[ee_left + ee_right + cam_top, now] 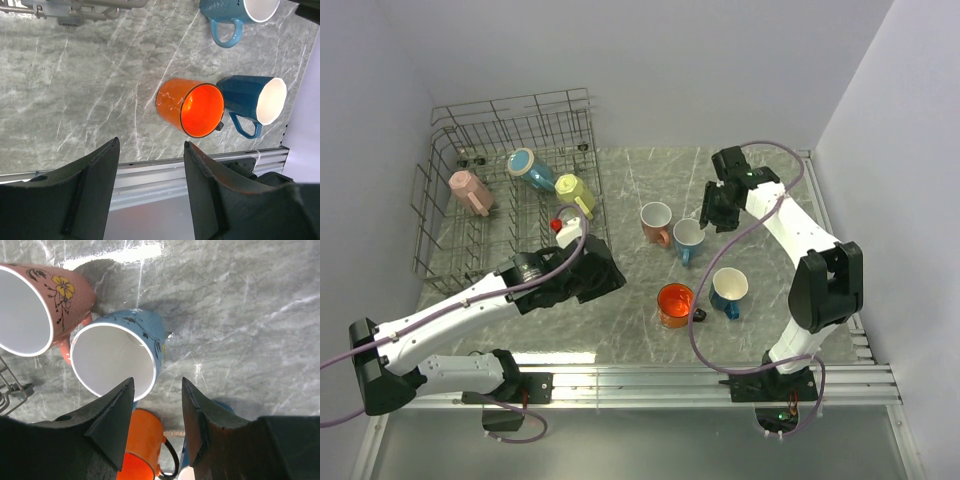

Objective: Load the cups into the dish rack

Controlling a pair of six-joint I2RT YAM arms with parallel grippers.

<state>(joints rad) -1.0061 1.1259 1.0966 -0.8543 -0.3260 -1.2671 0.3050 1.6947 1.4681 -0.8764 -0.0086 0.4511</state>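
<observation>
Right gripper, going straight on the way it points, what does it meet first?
Probably the light blue mug: its rim lies just ahead of the right gripper. Depth is unclear, so it might graze past onto the table.

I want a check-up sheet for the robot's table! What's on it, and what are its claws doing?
Surface: grey marbled table, no spills seen.
Job's things: dish rack holds pink cup, teal cup, yellow cup; salmon cup, light blue cup, dark blue cup, orange cup stand on the table.
Clutter: nothing seen.
Grippers: left gripper open, empty, by the rack's corner; right gripper open, empty, above the light blue cup.
Cables: purple cables run along both arms.
Surroundings: pale walls; metal rail at near edge.
</observation>
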